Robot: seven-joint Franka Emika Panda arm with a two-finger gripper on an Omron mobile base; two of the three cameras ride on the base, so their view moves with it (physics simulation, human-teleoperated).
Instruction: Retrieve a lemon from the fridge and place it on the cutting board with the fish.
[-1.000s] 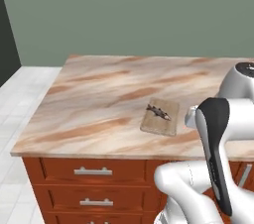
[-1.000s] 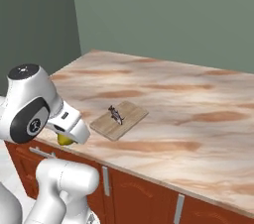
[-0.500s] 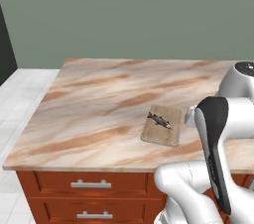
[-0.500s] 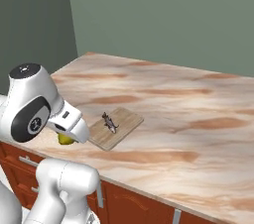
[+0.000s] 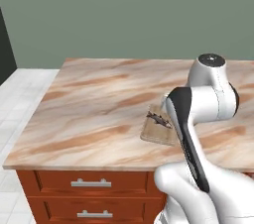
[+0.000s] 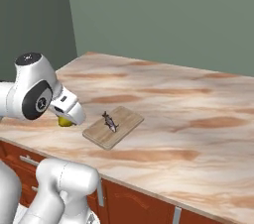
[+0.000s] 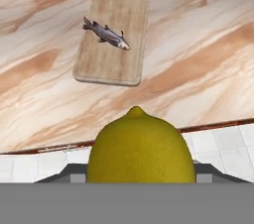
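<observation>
Lemon [image 7: 141, 147] clamped in the tool [image 6: 67, 119], jaws partly closed around its sides; fruit sitting right at the tool's tip and bulging into the foreground of the hand view. Seen in the right base view as a yellow bulge under the white hand. Retrieval from the fridge judged done, since the fruit is already in hand and at the tabletop [image 5: 94, 114].

Cutting board [image 7: 113, 39] lying ahead of the tool and below it, flat on the marbled tabletop, well inside the near edge. Fish [image 7: 106, 33] resting on the far half of the board, slanted across it, leaving the half nearer the tool bare. Tool poised over the tabletop's near edge, short of the board, with white floor tiles [image 7: 223, 146] directly beneath the lemon in the hand view.

Left to do, by the look of it: carry forward until over the board, lower, release. Bare near half of the board looks the safer landing spot, clear of the fish. Roundish fruit likely to roll if dropped from height, so a low release seems wise.
</observation>
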